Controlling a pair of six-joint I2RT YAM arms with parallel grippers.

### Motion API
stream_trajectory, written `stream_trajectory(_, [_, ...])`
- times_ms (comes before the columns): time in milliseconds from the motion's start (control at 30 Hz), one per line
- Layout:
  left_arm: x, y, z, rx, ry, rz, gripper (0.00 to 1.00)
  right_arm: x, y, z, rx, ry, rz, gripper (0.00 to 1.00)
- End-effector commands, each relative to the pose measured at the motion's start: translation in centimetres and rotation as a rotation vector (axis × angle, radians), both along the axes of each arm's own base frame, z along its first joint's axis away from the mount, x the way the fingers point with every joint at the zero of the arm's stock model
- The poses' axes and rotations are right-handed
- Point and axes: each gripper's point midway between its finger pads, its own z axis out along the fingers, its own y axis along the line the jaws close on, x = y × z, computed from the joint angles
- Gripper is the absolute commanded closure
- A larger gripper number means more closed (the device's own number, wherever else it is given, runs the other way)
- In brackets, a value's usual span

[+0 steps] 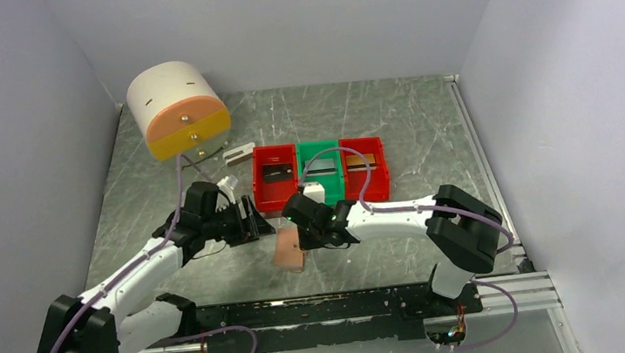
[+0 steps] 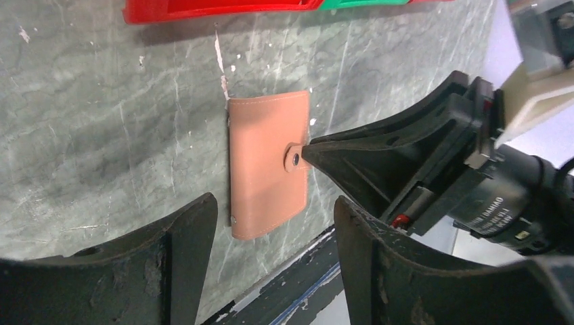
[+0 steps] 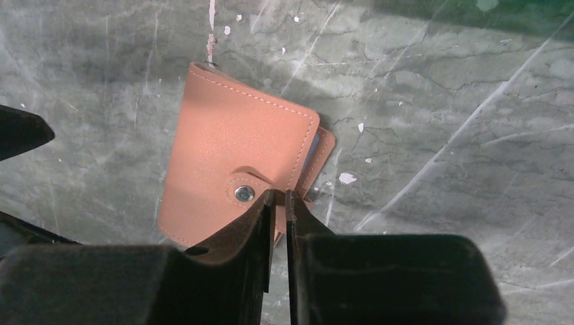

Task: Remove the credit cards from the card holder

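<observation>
The card holder (image 1: 289, 251) is a tan-brown wallet lying closed on the table, with its snap strap tab (image 3: 244, 186) on top. It also shows in the left wrist view (image 2: 260, 162) and the right wrist view (image 3: 223, 149). My right gripper (image 3: 279, 196) is shut on the edge of the strap tab, with tan material between its jaws; it shows from above (image 1: 302, 232). My left gripper (image 2: 273, 203) is open and empty, just left of the wallet (image 1: 254, 222). A black card (image 1: 277, 172), a grey-white card (image 1: 319, 168) and a gold-brown card (image 1: 355, 161) lie in the bins.
Red, green and red bins (image 1: 318, 151) stand in a row behind the wallet. A white and orange cylinder (image 1: 177, 109) is at the back left, with a small grey-white block (image 1: 239, 154) beside it. A black rail (image 1: 323, 307) runs along the near edge.
</observation>
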Motion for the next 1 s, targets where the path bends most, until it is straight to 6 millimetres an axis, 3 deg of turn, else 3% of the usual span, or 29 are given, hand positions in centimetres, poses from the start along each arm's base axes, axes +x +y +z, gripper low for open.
stream_trajectory(0, [0.5, -0.3, -0.7, 0.045, -0.003, 0.010, 0.32, 0.1, -1.1, -0.2, -0.016, -0.001, -0.016, 0.81])
stream_trajectory(233, [-0.5, -1.1, -2.0, 0.047, 0.041, -0.037, 0.43, 0.1, -0.5, 1.5, 0.048, -0.016, -0.031, 0.58])
stream_trajectory(467, [-1.7, -2.2, -2.4, -0.002, 0.063, -0.101, 0.45, -0.6, 0.3, 0.9, 0.059, 0.027, -0.065, 0.52])
stream_trajectory(600, [-2.2, -2.3, -3.2, -0.002, 0.084, -0.110, 0.48, -0.6, -0.2, -0.2, -0.001, 0.050, -0.124, 0.50])
stream_trajectory(867, [-3.0, -2.2, -5.0, 0.049, 0.121, -0.138, 0.56, -0.7, 1.2, 1.2, 0.033, 0.008, -0.097, 0.38])
stream_trajectory(967, [-3.3, -2.2, -5.3, 0.050, 0.127, -0.142, 0.58, -0.6, 1.4, 1.0, 0.029, 0.011, -0.103, 0.37])
